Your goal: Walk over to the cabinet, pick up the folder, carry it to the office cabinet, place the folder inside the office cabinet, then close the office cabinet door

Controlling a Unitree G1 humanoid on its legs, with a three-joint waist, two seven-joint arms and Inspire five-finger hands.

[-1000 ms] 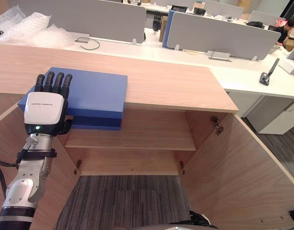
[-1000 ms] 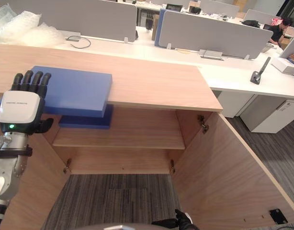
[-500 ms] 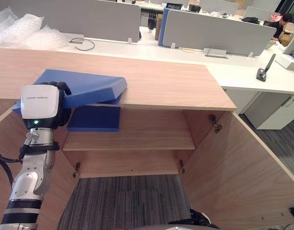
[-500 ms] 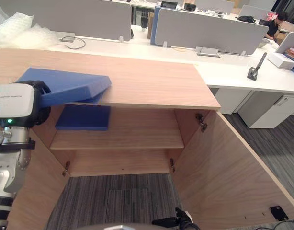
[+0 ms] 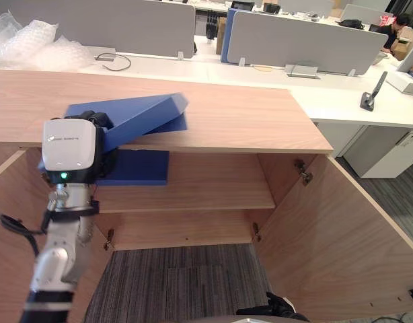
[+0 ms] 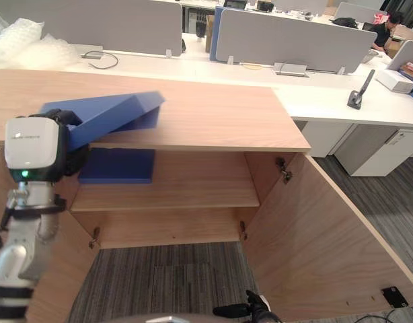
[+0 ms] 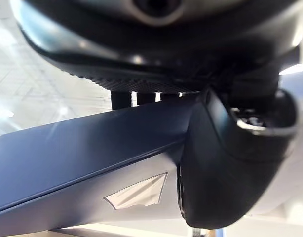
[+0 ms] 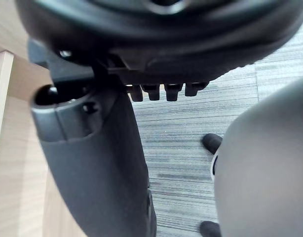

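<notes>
**deskbot_fan:** How would you handle this bit? The left robot hand [image 5: 70,145] is curled tight round the near-left end of the blue folder [image 5: 142,113], thumb pinching it from the other side.

**gripnerd:** Looks like the lift-off to me. The folder sits at the front-left corner of the cabinet [image 5: 247,118] top, tilted. The held end is low by the front edge and the free end sticks up and away from the hand, toward the middle of the top. I can't tell if any part of it touches the wood.

**deskbot_fan:** So the risk is the long end?

**gripnerd:** Yeah, with a one-end grip the free end will want to droop or swing. I'd level the wrist first, pull the folder clear of the front edge, then drop it in under the top. There's a second blue folder [image 5: 136,168] lying at the left end of the shelf [image 5: 213,192], so aim on top of it or just right of it.

**deskbot_fan:** And the other arm?

**gripnerd:** The right robot hand [image 8: 97,163] hangs relaxed over the carpet [image 8: 191,123], holding nothing. It's free for the right door [image 5: 341,235] afterwards.
</notes>
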